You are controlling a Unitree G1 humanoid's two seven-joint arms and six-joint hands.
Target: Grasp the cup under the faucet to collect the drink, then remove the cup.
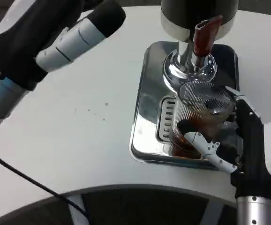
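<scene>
My right hand [229,140] wraps the cup [199,117], hemmed in by the faucet [202,40] just above its rim and the steel tray [147,93] beneath. Left of the tray, the white table [79,131] offers open passage.

White table with a steel tray and a loose cable

A polished steel drip tray [142,93] is set on the white table [79,140], with a slotted grate [166,119] let into its left part. At the tray's far end a dark dispenser body [180,11] is seen. A black cable [23,176] is laid across the table's near left corner.
</scene>
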